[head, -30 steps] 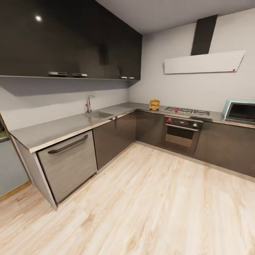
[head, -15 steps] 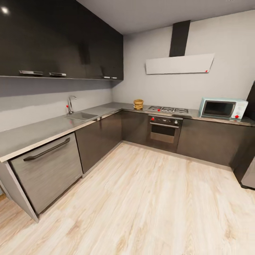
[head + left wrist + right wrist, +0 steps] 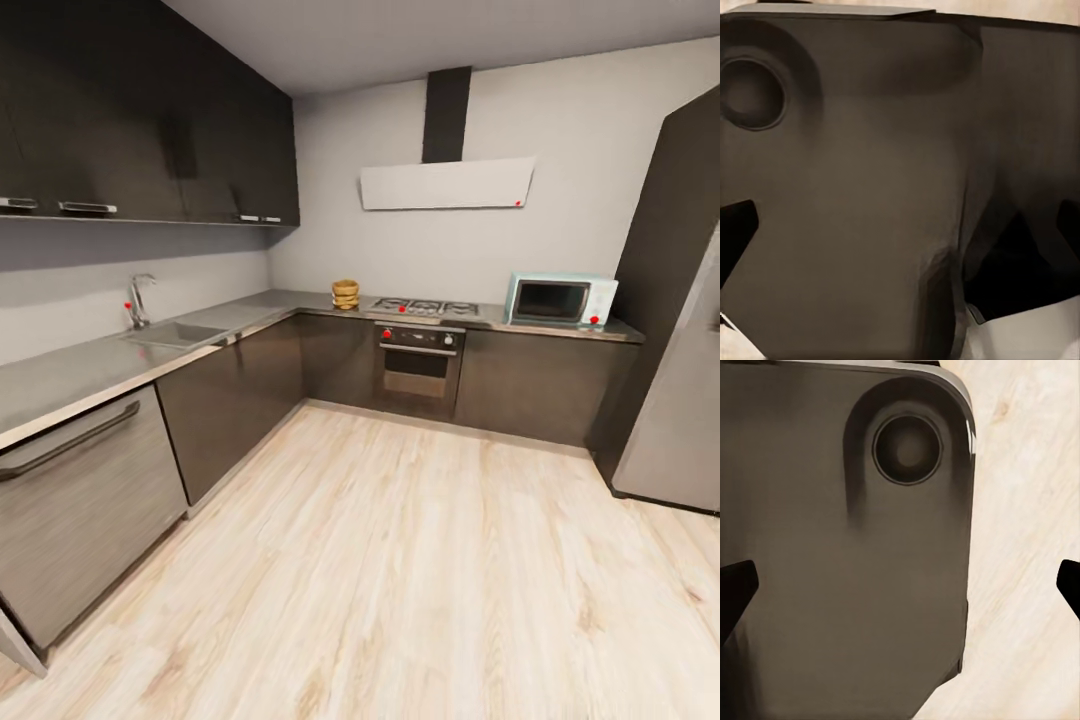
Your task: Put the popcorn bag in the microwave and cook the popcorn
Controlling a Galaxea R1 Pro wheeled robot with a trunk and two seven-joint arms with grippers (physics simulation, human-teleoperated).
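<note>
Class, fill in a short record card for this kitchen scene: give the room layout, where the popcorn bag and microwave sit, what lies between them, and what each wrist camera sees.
Layout: L-shaped countertop over dark cabinets, wood floor
Popcorn bag: on the countertop near the corner, beside the hob
Microwave: on the countertop's far right end, door shut
Between them: hob, with oven below
Right edge: tall fridge
Wrist views: dark robot body close up; fingers spread open

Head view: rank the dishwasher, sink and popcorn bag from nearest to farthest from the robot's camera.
1. Dishwasher, left foreground.
2. Sink, midway along the left countertop.
3. Popcorn bag, far corner, beside the hob.
</note>
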